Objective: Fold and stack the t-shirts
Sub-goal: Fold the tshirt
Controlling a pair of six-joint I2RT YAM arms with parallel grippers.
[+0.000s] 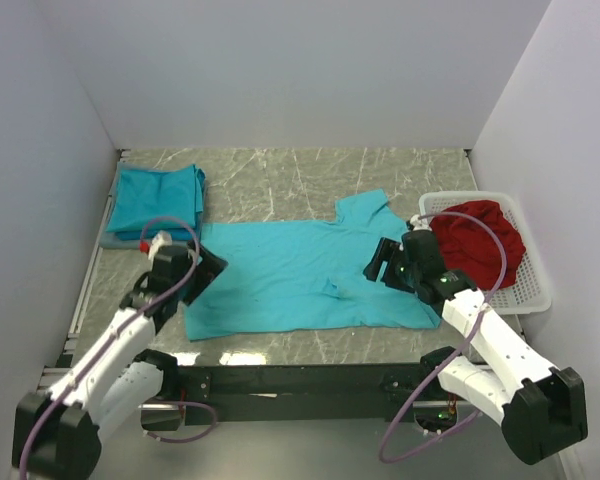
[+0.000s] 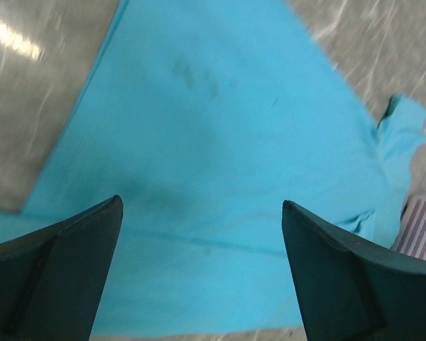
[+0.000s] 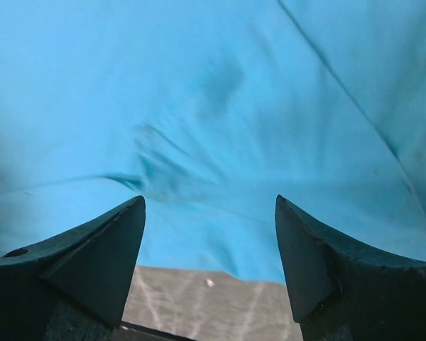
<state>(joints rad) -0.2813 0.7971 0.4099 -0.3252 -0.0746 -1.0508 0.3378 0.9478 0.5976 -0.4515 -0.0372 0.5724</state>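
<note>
A turquoise t-shirt point(image 1: 300, 275) lies partly folded on the marble table, one sleeve sticking out at the far right. It fills the left wrist view point(image 2: 220, 142) and the right wrist view point(image 3: 220, 106). A folded turquoise t-shirt point(image 1: 158, 200) lies at the back left. My left gripper point(image 1: 212, 272) hangs open and empty over the shirt's left edge. My right gripper point(image 1: 382, 265) hangs open and empty over the shirt's right part, near its front edge.
A white basket point(image 1: 533, 290) with red cloth point(image 1: 478, 240) in it stands at the right, just behind my right arm. White walls close in the table on three sides. Bare marble point(image 1: 280, 175) shows behind the shirt.
</note>
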